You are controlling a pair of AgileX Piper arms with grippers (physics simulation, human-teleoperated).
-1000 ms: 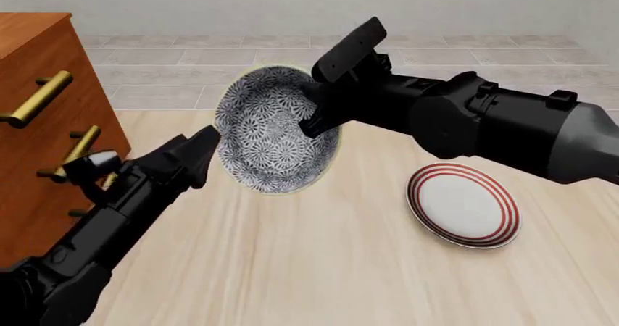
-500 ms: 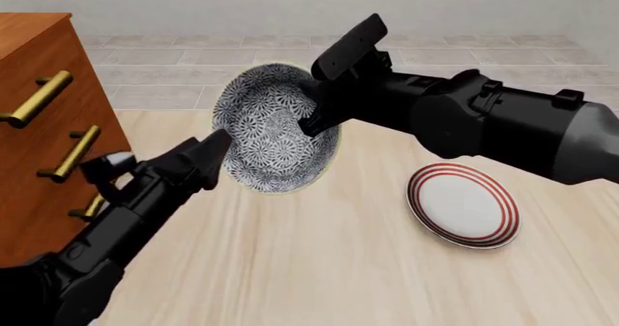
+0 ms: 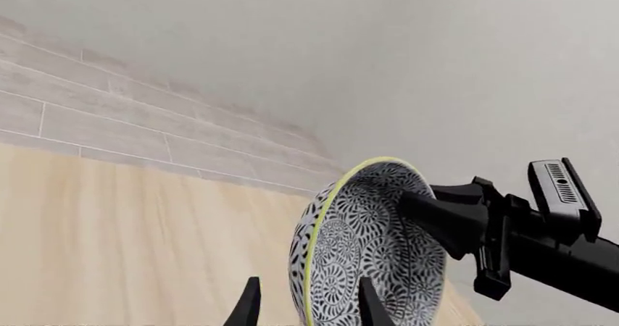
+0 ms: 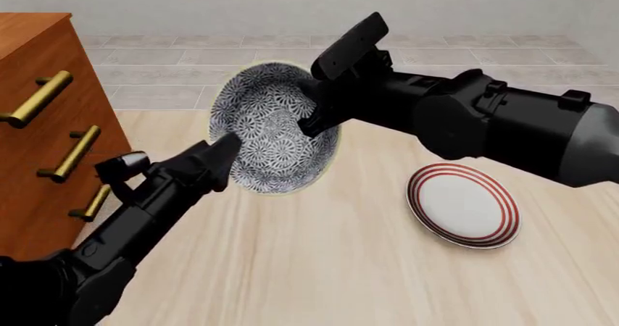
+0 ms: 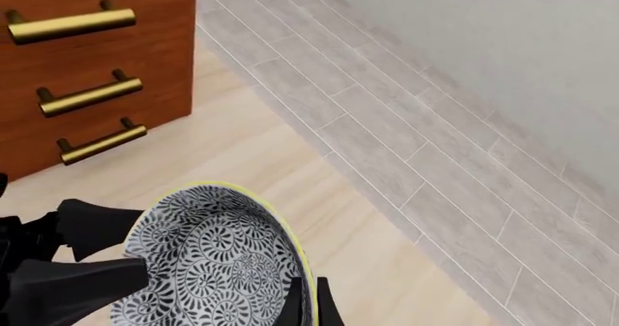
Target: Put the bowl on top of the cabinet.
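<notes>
bowl [image 4: 274, 127] up in the air, tipped on its side, near the cabinet [image 4: 43, 123] | right gripper [image 4: 314, 112] pinches its rim | left gripper [image 3: 304, 304] open, fingers either side of the rim | bowl looks hard, smooth, breakable: hold the rim tight

1. Below my fingers lies the table [image 4: 338, 268], pale wood grain running away from me; a grey tiled floor [image 4: 193, 58] begins past its far edge.
2. The cabinet [image 4: 39, 123] stands on it left of my left fingers; three brass handles face my side.
3. The plate [image 4: 462, 204], white with red rings, lies flat beneath my right arm, behind its fingers.
</notes>
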